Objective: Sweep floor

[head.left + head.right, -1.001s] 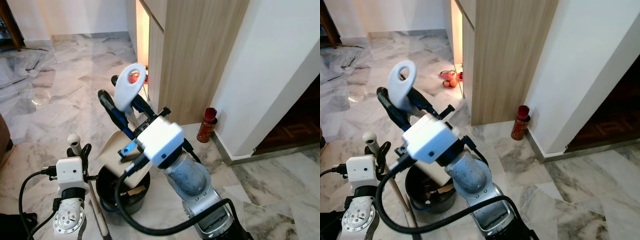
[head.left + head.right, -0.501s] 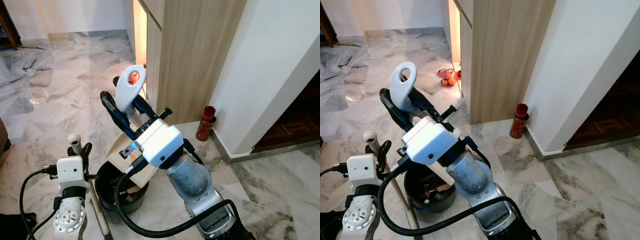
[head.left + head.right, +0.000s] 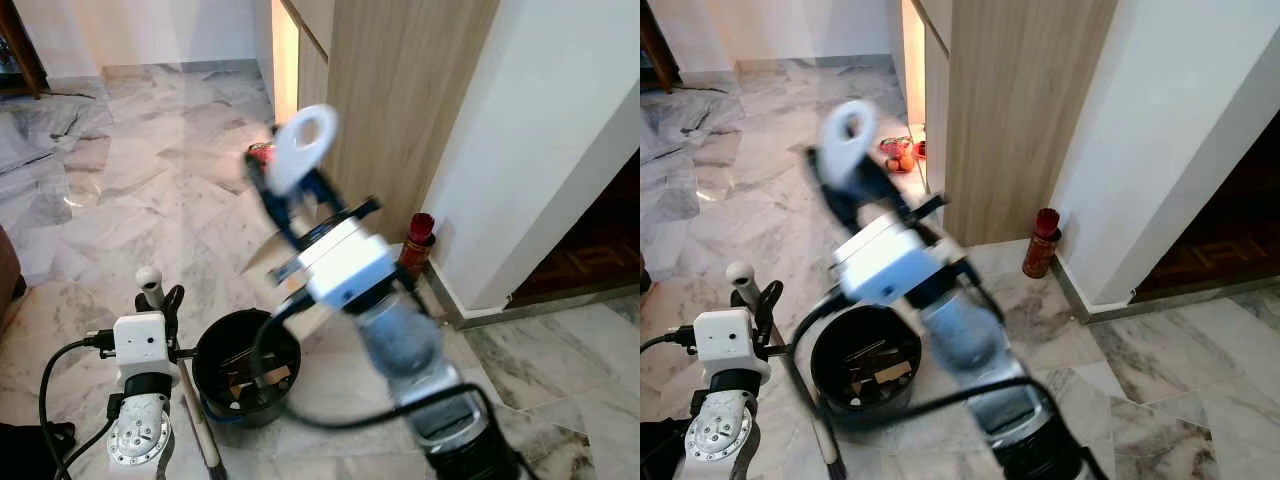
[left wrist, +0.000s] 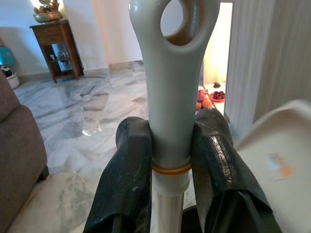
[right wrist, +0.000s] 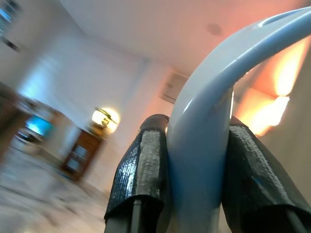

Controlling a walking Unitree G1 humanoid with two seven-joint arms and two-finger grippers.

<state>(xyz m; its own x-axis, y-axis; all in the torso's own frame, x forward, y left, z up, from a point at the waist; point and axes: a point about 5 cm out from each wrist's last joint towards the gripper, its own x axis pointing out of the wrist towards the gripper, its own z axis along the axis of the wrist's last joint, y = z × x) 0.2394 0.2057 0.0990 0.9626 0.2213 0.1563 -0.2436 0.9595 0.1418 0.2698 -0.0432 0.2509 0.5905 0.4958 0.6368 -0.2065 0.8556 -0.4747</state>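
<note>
Apparently debris is being emptied: the right end effector (image 3: 290, 195) pinches the dustpan handle (image 3: 300, 148), pan blurred at 1 o'clock of the black bin (image 3: 247, 367). Left end effector (image 4: 170, 160) pinches the broom handle (image 4: 170, 82); next calls for lowering both to the marble floor (image 3: 130, 190).

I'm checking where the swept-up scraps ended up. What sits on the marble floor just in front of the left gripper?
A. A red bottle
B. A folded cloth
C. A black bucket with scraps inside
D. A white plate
C: the black bucket stands on the floor beside the left gripper, with pale scraps lying in its bottom.
</note>
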